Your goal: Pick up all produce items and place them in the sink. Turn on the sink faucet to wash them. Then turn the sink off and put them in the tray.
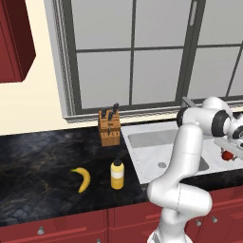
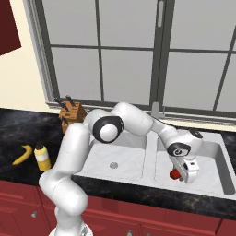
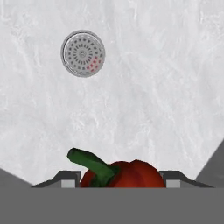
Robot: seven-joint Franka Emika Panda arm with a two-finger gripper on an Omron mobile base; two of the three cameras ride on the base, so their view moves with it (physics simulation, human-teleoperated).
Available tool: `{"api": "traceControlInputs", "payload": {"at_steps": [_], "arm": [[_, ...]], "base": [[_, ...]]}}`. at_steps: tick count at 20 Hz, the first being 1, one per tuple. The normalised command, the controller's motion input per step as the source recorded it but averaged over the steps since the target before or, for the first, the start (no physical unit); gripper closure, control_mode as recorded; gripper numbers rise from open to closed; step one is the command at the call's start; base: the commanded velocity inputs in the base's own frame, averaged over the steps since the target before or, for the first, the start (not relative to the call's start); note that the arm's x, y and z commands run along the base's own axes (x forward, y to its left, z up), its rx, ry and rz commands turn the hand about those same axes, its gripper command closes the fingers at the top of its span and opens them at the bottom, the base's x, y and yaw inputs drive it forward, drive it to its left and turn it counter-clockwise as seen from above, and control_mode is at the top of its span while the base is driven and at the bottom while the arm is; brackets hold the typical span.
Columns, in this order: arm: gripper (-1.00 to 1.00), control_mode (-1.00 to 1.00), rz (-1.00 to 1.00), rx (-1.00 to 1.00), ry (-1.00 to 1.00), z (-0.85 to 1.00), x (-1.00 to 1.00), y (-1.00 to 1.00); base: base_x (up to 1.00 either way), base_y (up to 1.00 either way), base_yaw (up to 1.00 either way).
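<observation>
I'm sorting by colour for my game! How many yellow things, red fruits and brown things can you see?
Yellow: 2, the banana and the squeeze bottle
Red: 1, the round red fruit
Brown: 1, the knife block
Total: 4

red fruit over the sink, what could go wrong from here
1. The end effector holds the red fruit above the right basin of the sink; released from there, the round fruit may roll across the basin floor toward the drain.
2. The banana lies close beside the yellow squeeze bottle on the counter; reaching for it could knock the bottle over.
</observation>
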Motion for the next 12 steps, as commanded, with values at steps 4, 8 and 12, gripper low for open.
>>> {"api": "traceControlInputs", "payload": {"at_steps": [4, 8, 12], "arm": [[1.0, -1.0, 0.13, 0.0, 0.0, -0.15, 0.25, -0.04], [1.0, -1.0, 0.13, 0.0, 0.0, -0.18, 0.21, -0.05], [1.0, -1.0, 0.11, 0.0, 0.0, -0.2, 0.12, -0.04]], "base": [[0.0, 0.0, 0.0], [0.0, 0.0, 0.0], [0.0, 0.0, 0.0]]}}
